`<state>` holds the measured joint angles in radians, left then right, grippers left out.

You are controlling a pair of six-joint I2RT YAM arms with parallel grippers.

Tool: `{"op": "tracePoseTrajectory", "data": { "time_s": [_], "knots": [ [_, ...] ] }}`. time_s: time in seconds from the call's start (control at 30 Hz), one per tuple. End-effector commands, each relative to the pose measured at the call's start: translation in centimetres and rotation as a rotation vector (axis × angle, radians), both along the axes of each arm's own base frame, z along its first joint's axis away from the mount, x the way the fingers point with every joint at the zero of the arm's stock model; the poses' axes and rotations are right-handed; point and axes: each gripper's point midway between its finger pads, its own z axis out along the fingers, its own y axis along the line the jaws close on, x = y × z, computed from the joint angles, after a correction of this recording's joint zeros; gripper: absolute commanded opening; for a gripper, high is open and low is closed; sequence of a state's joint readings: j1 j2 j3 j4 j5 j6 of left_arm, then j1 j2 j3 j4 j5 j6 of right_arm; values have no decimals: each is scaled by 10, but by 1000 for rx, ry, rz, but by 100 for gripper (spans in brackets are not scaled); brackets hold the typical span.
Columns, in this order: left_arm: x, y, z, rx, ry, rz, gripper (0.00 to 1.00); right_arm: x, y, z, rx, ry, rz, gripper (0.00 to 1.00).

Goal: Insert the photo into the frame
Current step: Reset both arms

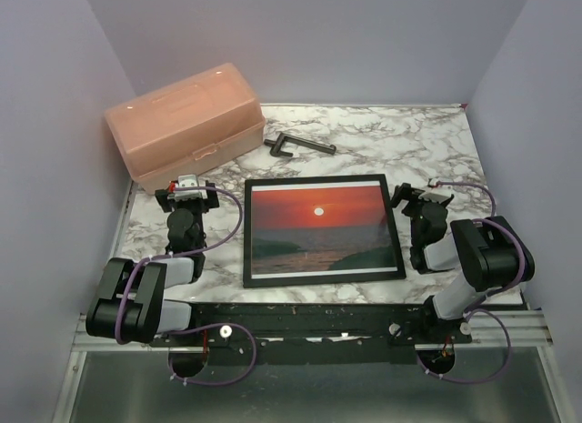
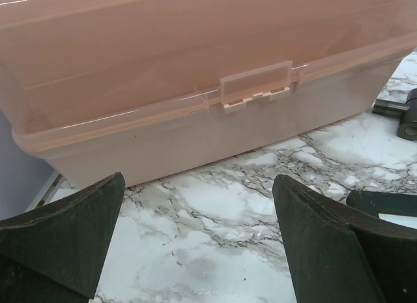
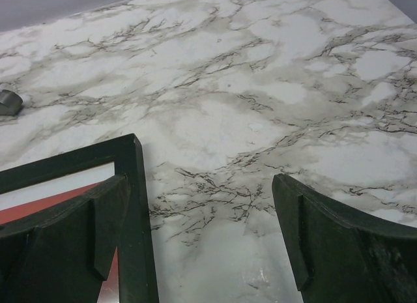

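The frame (image 1: 247,232), photo side up, lies flat in the middle of the marble table. The photo (image 1: 318,225), a red-orange sunset with a small white sun, sits inside its border. My left gripper (image 1: 188,197) is left of the frame and open, with only bare marble between its fingers in the left wrist view (image 2: 199,182). My right gripper (image 1: 425,200) is open just off the frame's far right corner (image 3: 133,186); its left finger hangs over that corner and a strip of the photo (image 3: 39,208). Neither gripper holds anything.
A closed pink translucent plastic box (image 1: 186,123) stands at the back left, close in front of my left gripper, its latch (image 2: 257,88) facing it. A dark L-shaped stand piece (image 1: 300,146) lies behind the frame. Grey walls enclose the table on three sides.
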<state>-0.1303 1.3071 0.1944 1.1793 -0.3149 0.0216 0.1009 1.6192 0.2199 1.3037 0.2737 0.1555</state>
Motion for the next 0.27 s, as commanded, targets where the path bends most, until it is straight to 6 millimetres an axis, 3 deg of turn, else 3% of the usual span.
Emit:
{"op": "tracePoseTrajectory", "data": {
  "time_s": [0.0, 0.23],
  "knots": [
    [0, 5, 7, -21, -26, 22, 98, 5, -2, 10, -15, -43, 1, 100],
    [1, 4, 7, -20, -22, 19, 98, 5, -2, 10, -16, -42, 1, 100]
  ]
}}
